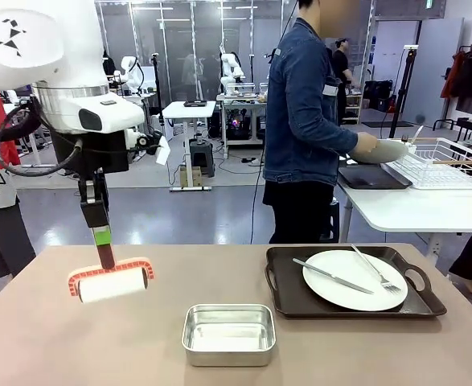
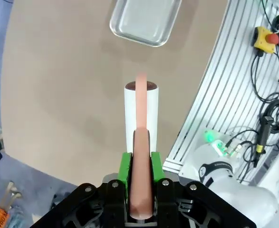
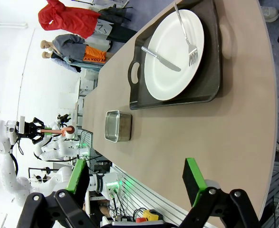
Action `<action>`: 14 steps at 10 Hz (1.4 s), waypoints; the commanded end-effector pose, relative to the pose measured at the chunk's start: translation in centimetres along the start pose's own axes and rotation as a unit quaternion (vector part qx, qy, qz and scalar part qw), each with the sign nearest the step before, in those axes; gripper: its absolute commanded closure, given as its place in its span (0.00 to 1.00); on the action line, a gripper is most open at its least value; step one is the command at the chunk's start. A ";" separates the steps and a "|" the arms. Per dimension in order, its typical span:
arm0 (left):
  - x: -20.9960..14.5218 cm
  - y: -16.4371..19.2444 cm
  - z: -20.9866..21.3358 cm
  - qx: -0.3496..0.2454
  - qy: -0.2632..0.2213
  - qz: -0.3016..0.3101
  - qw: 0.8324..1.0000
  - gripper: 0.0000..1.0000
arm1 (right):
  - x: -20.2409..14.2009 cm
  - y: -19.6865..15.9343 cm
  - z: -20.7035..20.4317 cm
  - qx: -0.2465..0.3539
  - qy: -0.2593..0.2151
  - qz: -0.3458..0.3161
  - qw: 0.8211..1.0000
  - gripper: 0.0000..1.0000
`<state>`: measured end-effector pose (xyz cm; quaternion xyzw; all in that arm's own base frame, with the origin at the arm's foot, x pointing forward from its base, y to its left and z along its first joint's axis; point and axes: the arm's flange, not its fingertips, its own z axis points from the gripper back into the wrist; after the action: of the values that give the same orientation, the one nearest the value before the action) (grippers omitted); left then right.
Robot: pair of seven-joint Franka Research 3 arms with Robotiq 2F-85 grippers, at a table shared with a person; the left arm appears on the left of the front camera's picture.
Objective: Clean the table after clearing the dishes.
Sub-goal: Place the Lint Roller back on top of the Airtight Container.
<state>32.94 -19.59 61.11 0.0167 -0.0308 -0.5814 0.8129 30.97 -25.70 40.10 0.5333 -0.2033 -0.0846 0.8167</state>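
Grip (front view): left gripper (image 1: 103, 239) clamped narrow on the handle of a lint roller (image 1: 111, 283), roll hanging straight below the fingers, well above the table (image 1: 67, 346).
Dishes (front view): one tray (image 1: 277, 277) with plate (image 1: 355, 281), knife (image 1: 332, 277) and fork (image 1: 376, 270) not yet cleared, well off to that gripper's right; person (image 1: 300, 121) beyond it, turned to a white table (image 1: 412, 211) bearing a dark tray (image 1: 372, 177) beside a wire rack (image 1: 449, 165).
Progress (front view): clearing seemingly partway; rolling judged barely begun, if at all.
Room (front view): bare top around the roll; steel pan (image 1: 228, 334) near on the right, likely first obstacle for a sweep that way; far edge and left corner of the table close by.
Grip (left wrist view): green pads (image 2: 125, 166) pressed on the pink handle, roll (image 2: 141, 107) directly ahead of the fingertips.
Room (left wrist view): steel pan (image 2: 145, 21) farther ahead, apart from the roll; open tabletop on one side, table edge with a metal rail close on the other.
Grip (right wrist view): right gripper (image 3: 134, 178) spread wide, nothing between the fingers.
Dishes (right wrist view): tray (image 3: 216, 57) ahead of the fingers, plate (image 3: 175, 52) with cutlery on it; steel pan (image 3: 118, 126) apart from it.
Room (right wrist view): broad bare strip of table between fingers and tray; table edge close beneath.
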 end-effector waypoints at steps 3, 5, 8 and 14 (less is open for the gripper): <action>0.0 -0.6 -0.5 -0.019 0.021 0.002 1.000 0.79 | -0.2 0.3 0.1 0.005 -0.003 0.001 1.000 0.00; 2.3 -0.1 -0.2 0.028 0.020 -0.061 0.998 0.79 | -0.2 0.3 0.1 0.005 -0.003 0.001 1.000 0.00; 12.2 0.7 -1.2 0.014 0.040 -0.168 0.985 0.79 | -0.2 0.3 0.1 0.005 -0.003 0.001 1.000 0.00; 22.2 3.0 -9.3 -0.056 0.042 -0.233 0.970 0.79 | -0.2 0.3 0.1 0.005 -0.003 0.001 1.000 0.00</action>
<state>43.01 -39.40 51.87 -0.0081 0.0413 -0.7464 0.6641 31.00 -25.70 40.11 0.5332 -0.2032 -0.0843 0.8169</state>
